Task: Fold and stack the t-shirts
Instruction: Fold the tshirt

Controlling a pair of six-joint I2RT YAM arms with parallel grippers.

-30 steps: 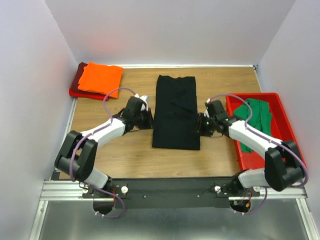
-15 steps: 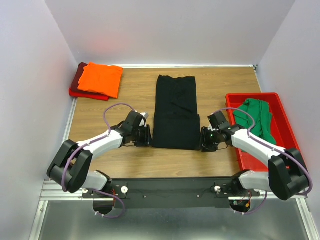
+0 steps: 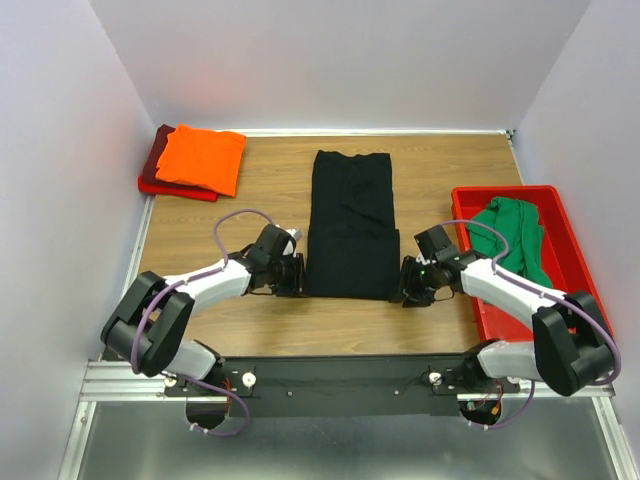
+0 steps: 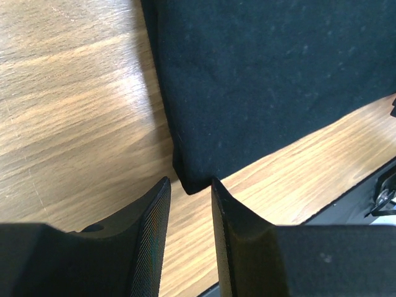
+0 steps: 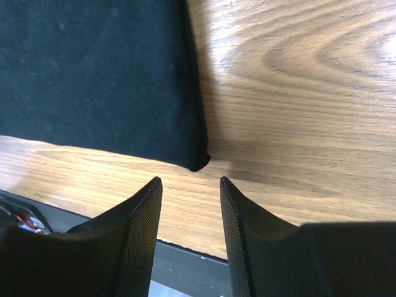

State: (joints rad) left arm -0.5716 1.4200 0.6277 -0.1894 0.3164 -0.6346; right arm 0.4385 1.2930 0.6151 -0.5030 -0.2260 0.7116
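Bin [image 3: 562, 240] at right holds green shirt [image 3: 515, 235]; orange shirt [image 3: 200, 158] tops dark red shirt [image 3: 152, 166].

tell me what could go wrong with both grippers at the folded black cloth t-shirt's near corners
The left gripper and right gripper, both open, line up on just a corner tip of the black cloth t-shirt; a pinch there may catch only the top layer or slip off. Uneven grips could skew the next fold.

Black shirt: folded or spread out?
Partly folded: black t-shirt lies as a long narrow strip, no sleeves showing; near end looks doubled.
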